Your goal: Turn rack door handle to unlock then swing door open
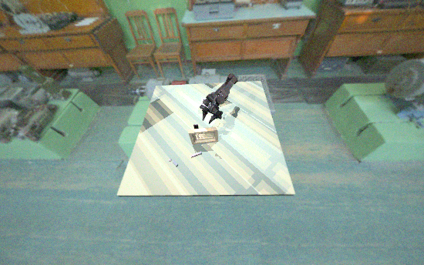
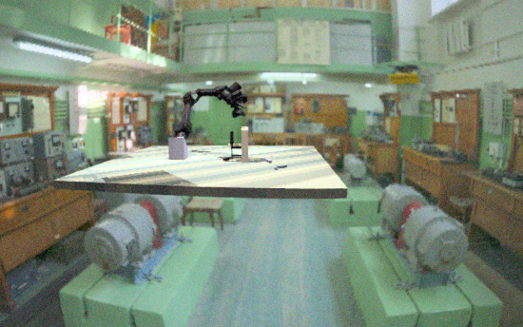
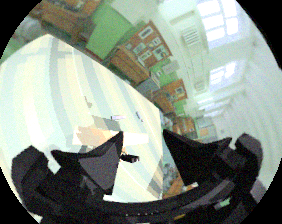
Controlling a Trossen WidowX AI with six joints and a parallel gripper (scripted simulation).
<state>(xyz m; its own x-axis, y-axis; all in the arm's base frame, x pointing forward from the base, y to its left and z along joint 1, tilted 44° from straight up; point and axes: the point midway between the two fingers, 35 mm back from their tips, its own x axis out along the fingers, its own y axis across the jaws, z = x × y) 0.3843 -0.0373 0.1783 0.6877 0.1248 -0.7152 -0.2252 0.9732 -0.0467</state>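
Observation:
The rack is a tan upright frame on the table. The exterior view shows it nearly edge-on. The black upright handle stands out from its arm-facing side. The door looks closed against the frame; the handle's exact turn is too small to tell. My gripper is open and empty, above and short of the rack, on the arm's side. In the wrist view the handle shows behind the left finger's tip, apart from it.
A pale stick and another small piece lie on the table beyond the rack. The arm stands on a lilac block. Benches and machines stand around the table.

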